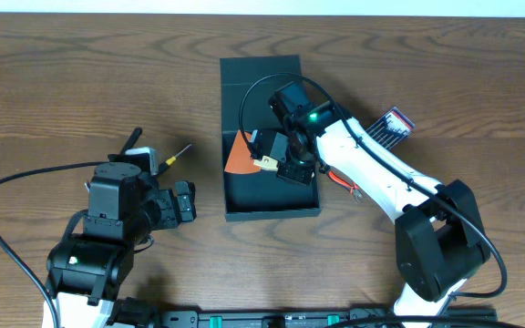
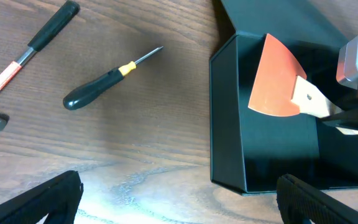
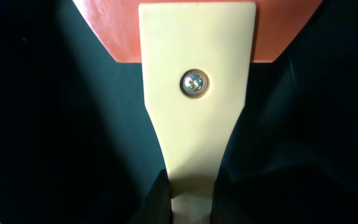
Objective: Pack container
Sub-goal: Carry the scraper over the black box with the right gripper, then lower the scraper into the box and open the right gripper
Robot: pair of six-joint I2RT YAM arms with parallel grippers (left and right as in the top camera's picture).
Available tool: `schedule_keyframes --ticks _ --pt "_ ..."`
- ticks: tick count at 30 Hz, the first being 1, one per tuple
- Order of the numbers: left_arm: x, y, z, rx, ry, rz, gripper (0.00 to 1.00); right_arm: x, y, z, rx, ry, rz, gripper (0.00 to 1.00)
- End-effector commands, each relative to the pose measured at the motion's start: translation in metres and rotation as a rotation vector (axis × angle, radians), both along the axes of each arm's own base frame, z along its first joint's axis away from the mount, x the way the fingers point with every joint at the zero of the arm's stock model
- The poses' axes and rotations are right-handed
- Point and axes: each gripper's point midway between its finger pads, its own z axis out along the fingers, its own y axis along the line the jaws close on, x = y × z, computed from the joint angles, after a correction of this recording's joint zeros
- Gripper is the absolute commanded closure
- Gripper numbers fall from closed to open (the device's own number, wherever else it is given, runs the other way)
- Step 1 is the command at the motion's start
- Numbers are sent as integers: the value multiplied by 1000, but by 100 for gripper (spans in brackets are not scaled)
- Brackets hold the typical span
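Open container (image 1: 272,213) mid-table, right gripper (image 3: 190,190) clamped on scraper (image 3: 196,93) handle inside it, left gripper (image 1: 184,201) jaws apart just left of container, screwdriver (image 2: 107,78) and hammer (image 2: 23,62) farther left.

light: even, soft | glare: pale sheen on table (image 2: 126,185) | right wrist: dim

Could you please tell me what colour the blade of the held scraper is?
Orange blade, cream handle; the left wrist view shows it best.

Dark teal square container (image 1: 272,212) stands open, upright, its 1 flap lid (image 1: 244,82) apparently folded flat behind it.
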Motion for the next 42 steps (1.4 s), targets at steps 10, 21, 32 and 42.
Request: schedule_keyframes --ticks 10,21,32,42 --pt "3 2 8 15 -25 -3 1 -7 -1 -12 5 23 18 99" --pt "3 2 8 15 -25 -4 1 -22 -12 -42 -11 52 4 99" --pt "3 2 8 15 -25 -4 1 -25 -14 -49 -12 58 -18 61" --pt "3 2 8 15 -25 -3 1 12 10 -14 70 -36 -115 48"
